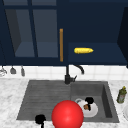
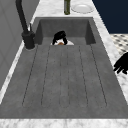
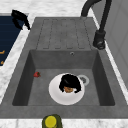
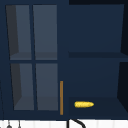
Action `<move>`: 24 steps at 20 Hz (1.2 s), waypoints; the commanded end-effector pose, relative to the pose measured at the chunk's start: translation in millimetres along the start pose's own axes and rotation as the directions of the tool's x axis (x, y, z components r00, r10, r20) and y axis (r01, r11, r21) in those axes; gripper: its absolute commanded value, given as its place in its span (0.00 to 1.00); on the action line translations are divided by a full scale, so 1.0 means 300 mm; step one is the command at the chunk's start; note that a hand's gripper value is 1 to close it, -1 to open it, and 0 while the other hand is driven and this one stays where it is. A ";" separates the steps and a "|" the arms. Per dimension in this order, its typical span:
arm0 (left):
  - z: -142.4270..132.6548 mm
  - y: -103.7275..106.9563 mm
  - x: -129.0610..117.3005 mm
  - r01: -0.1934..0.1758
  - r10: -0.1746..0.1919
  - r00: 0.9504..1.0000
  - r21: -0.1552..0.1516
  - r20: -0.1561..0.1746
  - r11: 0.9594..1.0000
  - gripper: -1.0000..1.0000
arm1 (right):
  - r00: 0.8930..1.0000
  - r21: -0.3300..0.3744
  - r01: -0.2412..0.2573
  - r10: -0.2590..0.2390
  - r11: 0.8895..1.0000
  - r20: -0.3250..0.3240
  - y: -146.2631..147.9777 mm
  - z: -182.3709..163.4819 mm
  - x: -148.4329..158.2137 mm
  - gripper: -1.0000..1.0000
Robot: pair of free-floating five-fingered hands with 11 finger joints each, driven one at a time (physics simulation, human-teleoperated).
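Two hands: both black, floating at the sink (image 1: pixel 30 100).
Right hand (image 1: pixel 89 101): low in the right basin, over the white plate (image 1: pixel 93 111), fingers curled down around a small brown thing (image 3: pixel 68 89).
Brown thing: on the plate's middle, directly under the right hand, touching it.
Left hand (image 1: pixel 40 119): at the sink's near left edge, well apart from the plate; whether it is open, I cannot tell.
Red ball (image 1: pixel 67 114): near, left of the plate.
Corn (image 1: pixel 83 50): on the open cabinet shelf above.

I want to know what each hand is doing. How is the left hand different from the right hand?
The right hand is down in the sink basin over a white plate, fingers curled on a small brown thing. The left hand hangs at the sink's front edge beside the draining board, holding nothing. Both are black.
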 end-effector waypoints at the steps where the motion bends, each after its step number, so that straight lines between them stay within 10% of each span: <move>1: 0.000 0.000 0.000 0.000 0.000 1.000 0.000 0.000 1.000 0.50 | 1.000 -0.042 0.006 -0.006 0.999 -0.020 -0.057 0.024 -0.016 0.00; 24: 0.000 0.000 0.000 0.000 0.000 1.000 0.000 0.000 1.000 0.50 | 1.000 -0.256 -0.013 0.015 0.967 0.007 -0.161 0.513 -0.192 0.00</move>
